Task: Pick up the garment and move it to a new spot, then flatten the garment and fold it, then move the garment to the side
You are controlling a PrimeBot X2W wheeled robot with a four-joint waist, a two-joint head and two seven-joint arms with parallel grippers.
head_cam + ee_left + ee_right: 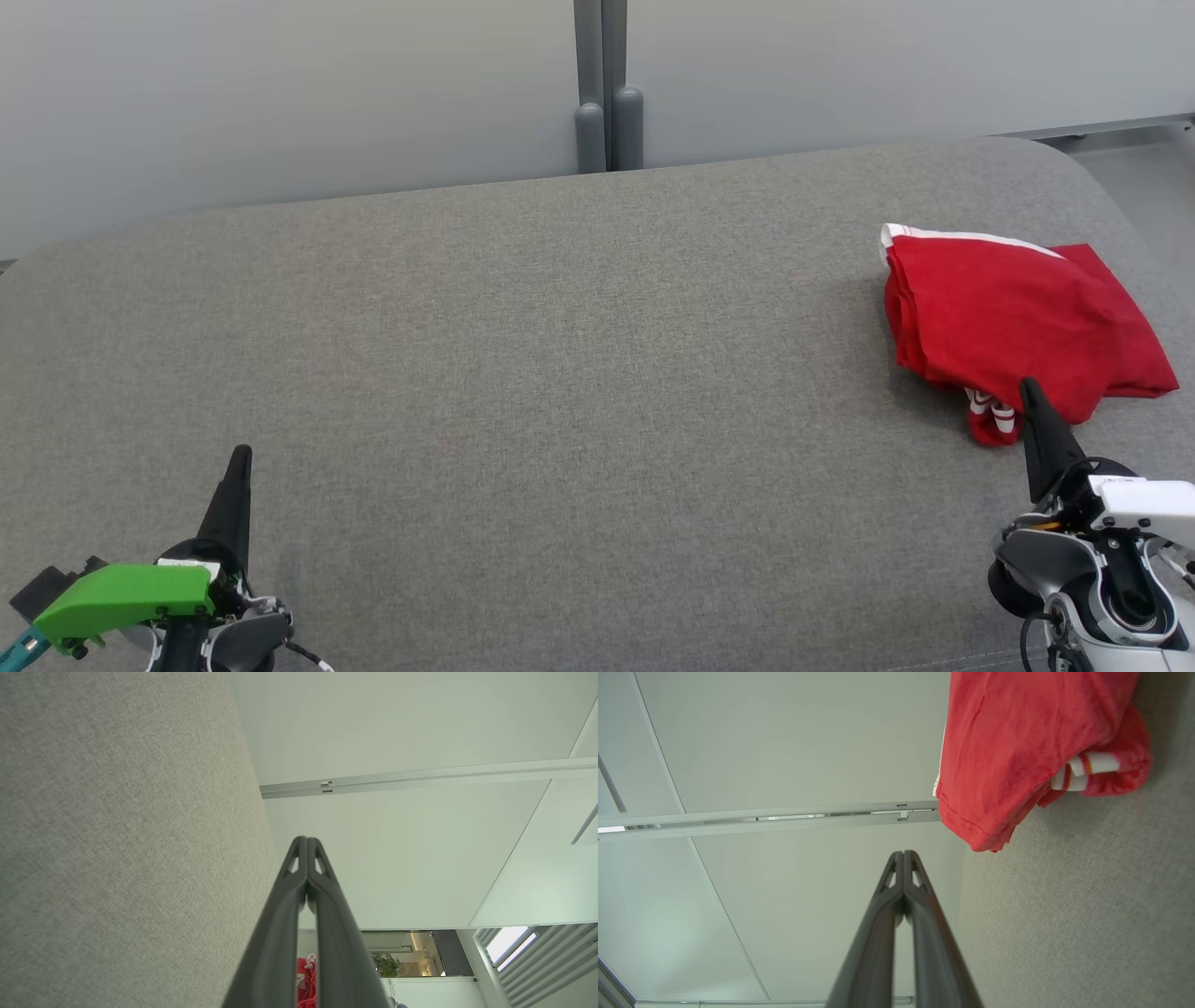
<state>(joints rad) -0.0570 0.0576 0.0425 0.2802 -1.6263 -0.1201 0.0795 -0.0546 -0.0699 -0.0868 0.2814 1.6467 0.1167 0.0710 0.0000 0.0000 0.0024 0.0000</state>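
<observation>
Garment (1018, 308) lies bunched, long axis slanting far-left to near-right; left gripper (241, 455) and right gripper (1028, 385) closed, empty.

The garment (1018, 308) lies at my two o'clock, near the right end of the grey tabletop (560, 373). It is bright red, folded over into a loose, lumpy bundle rather than spread out. A thin white stripe runs along its far edge, at the bundle's twelve o'clock, and a flat red corner pokes out behind it toward one o'clock. At its near edge, about six o'clock, a small bunched piece with white bands sticks out from under the fold. From my right wrist I see a stitched hem along the top layer's corner, with the banded piece tucked beneath it.
</observation>
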